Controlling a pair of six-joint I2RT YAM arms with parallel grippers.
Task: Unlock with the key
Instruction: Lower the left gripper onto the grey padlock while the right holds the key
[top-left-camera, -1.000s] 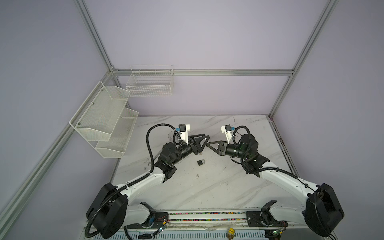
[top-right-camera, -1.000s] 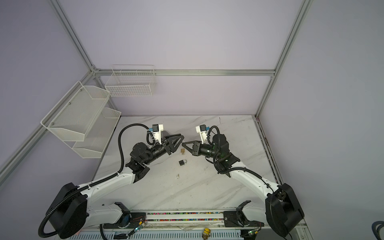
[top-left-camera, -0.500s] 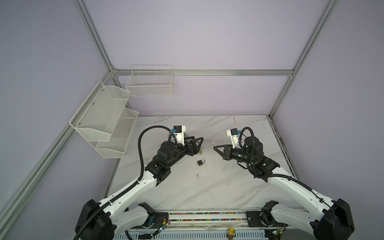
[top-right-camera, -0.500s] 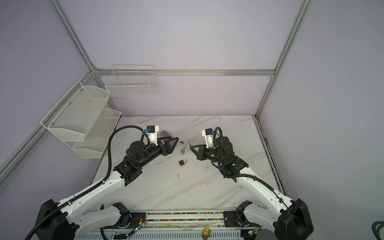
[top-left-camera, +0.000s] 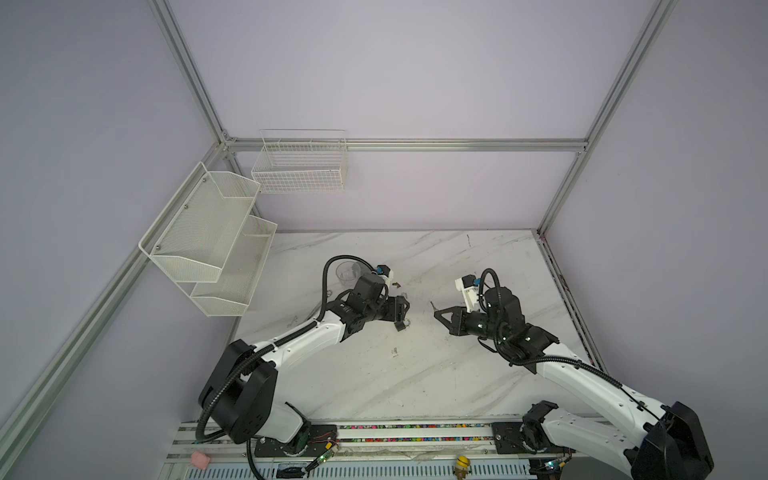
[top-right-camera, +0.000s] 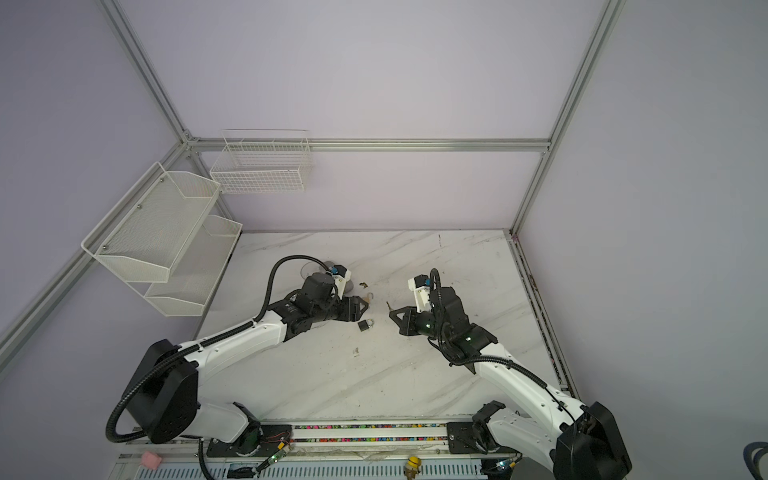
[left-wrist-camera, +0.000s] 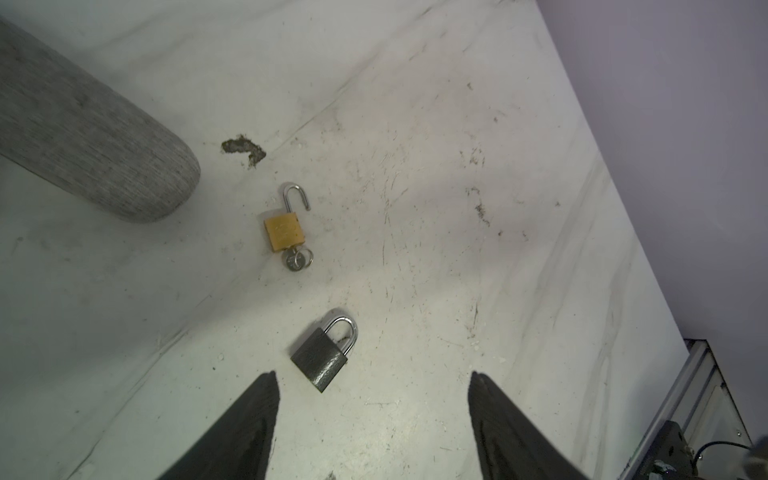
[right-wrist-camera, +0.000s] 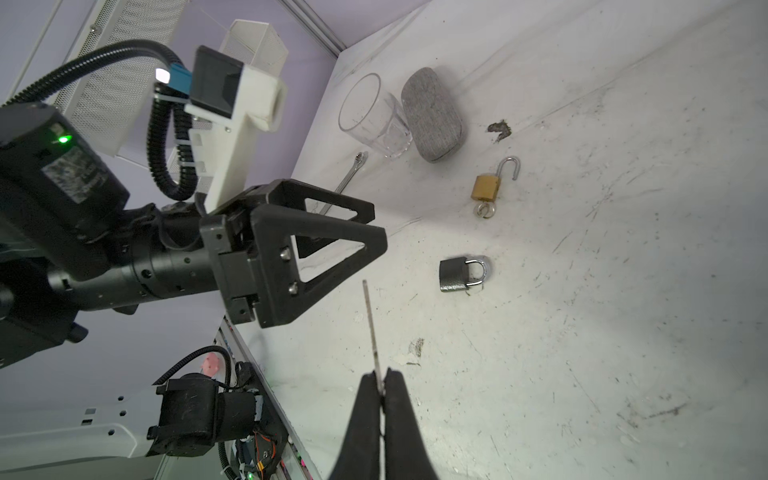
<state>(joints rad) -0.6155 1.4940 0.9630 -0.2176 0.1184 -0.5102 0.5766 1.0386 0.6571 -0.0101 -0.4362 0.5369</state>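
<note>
Now – R gripper (right-wrist-camera: 380, 378) clamps key (right-wrist-camera: 371, 328), L gripper (left-wrist-camera: 372, 376) spread.

left arm (top-left-camera: 307, 343), right arm (top-left-camera: 590, 386): white shells, black joints | left gripper (right-wrist-camera: 378, 226): black triangular open-frame fingers (right-wrist-camera: 324, 226), two silver screws (right-wrist-camera: 284, 252) | white camera mount (right-wrist-camera: 232, 137): blue connector (right-wrist-camera: 180, 79), black corrugated cable (right-wrist-camera: 166, 166) beside it, green LED (right-wrist-camera: 62, 139) near it
</note>
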